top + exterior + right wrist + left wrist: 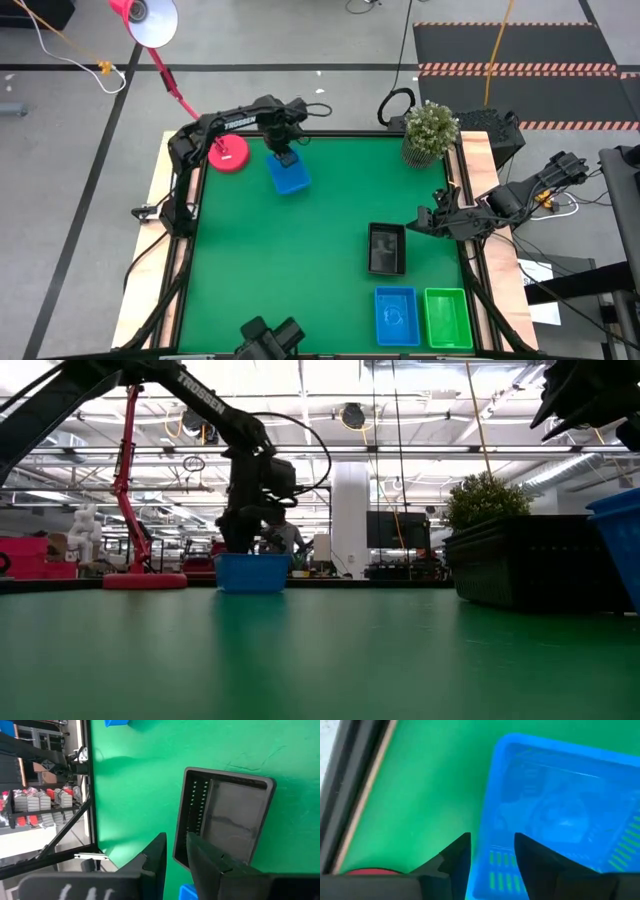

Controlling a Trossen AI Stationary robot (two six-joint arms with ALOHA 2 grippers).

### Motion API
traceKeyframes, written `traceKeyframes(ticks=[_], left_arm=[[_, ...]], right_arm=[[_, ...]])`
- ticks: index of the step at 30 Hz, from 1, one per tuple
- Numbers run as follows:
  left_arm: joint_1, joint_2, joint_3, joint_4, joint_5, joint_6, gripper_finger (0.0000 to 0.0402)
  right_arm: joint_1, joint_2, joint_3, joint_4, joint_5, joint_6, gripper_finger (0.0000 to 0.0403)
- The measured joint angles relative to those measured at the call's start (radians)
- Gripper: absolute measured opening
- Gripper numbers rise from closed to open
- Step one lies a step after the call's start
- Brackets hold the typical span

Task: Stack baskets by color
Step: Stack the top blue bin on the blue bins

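Reaching across the far side of the green desk (300,250), the left end effector (285,160) hangs directly over a lone blue basket (289,176) at about eleven o'clock on the mat. In the left wrist view its two dark fingers (455,857) straddle one short wall of that basket, one outside and one inside, with a clear gap between them, so the jaws stand open around the rim rather than clamped on it. The low view shows the basket sitting flat on the desk (its base level with the mat). Just beside it, toward ten o'clock, lies the round pink lamp base (230,155).

The right end effector (432,222) waits at the three o'clock edge, just beside a black basket (387,248); its fingers (155,852) hang above the mat near that basket's wall with a narrow gap, holding nothing.

At five o'clock, near the front edge, another blue basket (396,315) and a green basket (447,317) sit side by side; how many are nested in each I cannot tell. A potted plant (430,130) stands at the one o'clock corner.
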Motion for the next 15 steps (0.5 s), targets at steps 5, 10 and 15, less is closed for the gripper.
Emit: traceKeyframes(ticks=[5, 10, 15], left_arm=[[-0.002, 0.004, 0.002, 0.06, -0.023, 0.0, 0.0111], [-0.004, 0.005, 0.002, 0.078, -0.02, 0.019, 0.0056], [-0.001, 0.005, 0.002, 0.097, -0.017, 0.034, 0.0017]], right_arm=[[0.0, 0.0, 0.0, 0.025, 0.001, 0.001, 0.007], [0.0, 0.0, 0.0, 0.039, 0.0, 0.001, 0.007], [0.0, 0.0, 0.0, 0.052, 0.0, 0.0, 0.007]])
